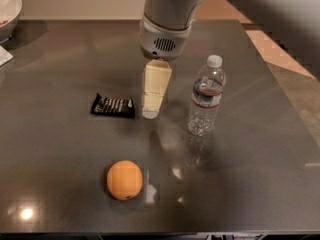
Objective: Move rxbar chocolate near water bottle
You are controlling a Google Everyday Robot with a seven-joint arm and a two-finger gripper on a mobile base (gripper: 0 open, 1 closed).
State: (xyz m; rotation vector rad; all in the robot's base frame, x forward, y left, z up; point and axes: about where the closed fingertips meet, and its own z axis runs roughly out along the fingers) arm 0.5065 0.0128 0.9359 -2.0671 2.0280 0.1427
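Dark grey tabletop [60,149]: glossy, with patches of light glare towards the front edge; every item stands or lies on it.
rxbar chocolate [113,105]: lies flat left of centre, black wrapper up, long side running left to right. It is well apart from the water bottle, and the gripper hangs between the two.
water bottle [206,96]: upright, right of centre, clear and ribbed, with its white cap on and a dark label band round the upper body.
gripper [150,114]: cream-coloured, pointing straight down, its tip just beside the right end of the rxbar chocolate and well above the tabletop. It does not touch the bar.
gripper opening: cannot tell whether it is wide or narrow, as it shows as one block from this angle.
arm [167,14]: grey round housing with a vent grille, coming in from the top edge.
orange [124,179]: round fruit near the front, apart from everything else.
bowl [7,9]: white, in the top left corner, cut off by the frame.
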